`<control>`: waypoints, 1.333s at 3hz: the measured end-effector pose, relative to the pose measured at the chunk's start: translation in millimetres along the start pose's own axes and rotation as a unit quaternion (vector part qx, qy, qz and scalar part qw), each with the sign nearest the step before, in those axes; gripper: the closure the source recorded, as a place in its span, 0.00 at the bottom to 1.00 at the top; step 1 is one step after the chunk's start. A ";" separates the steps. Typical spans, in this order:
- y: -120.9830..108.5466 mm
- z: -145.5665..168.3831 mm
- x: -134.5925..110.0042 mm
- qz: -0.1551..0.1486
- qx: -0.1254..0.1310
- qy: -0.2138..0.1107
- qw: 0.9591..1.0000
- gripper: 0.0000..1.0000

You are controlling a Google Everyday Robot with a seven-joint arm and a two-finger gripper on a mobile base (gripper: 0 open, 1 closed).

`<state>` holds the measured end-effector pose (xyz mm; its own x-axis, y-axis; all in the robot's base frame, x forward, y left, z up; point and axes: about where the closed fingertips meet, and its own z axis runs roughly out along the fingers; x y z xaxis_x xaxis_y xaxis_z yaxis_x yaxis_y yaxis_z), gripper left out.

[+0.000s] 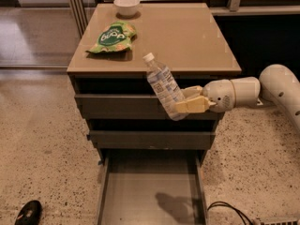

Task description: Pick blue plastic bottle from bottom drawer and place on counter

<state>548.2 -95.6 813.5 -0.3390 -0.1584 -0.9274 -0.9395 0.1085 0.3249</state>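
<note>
The blue plastic bottle point(163, 86), clear with a white cap and speckled label, hangs tilted in the air in front of the upper drawers, its cap reaching the counter's front edge. My gripper point(185, 103) comes in from the right and is shut on the bottle's lower half. The bottom drawer point(152, 191) is pulled out below, its grey floor bare except for a shadow. The tan counter point(187, 36) is above and behind the bottle.
A green snack bag point(112, 36) lies on the counter's left side and a white bowl point(127, 5) stands at its back left. Two upper grey drawers point(117, 107) are closed. A dark shoe point(28, 212) and a cable point(229, 210) are on the terrazzo floor.
</note>
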 end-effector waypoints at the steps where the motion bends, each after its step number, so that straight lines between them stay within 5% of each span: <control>1: 0.2 1.2 -1.4 -0.002 0.001 0.001 1.000 1.00; 4: -54.5 -43.0 -84.9 -0.060 0.127 -0.009 0.990 1.00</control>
<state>626.0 -130.3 882.5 -0.2231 -0.1679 -0.9602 -0.9297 0.3328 0.1578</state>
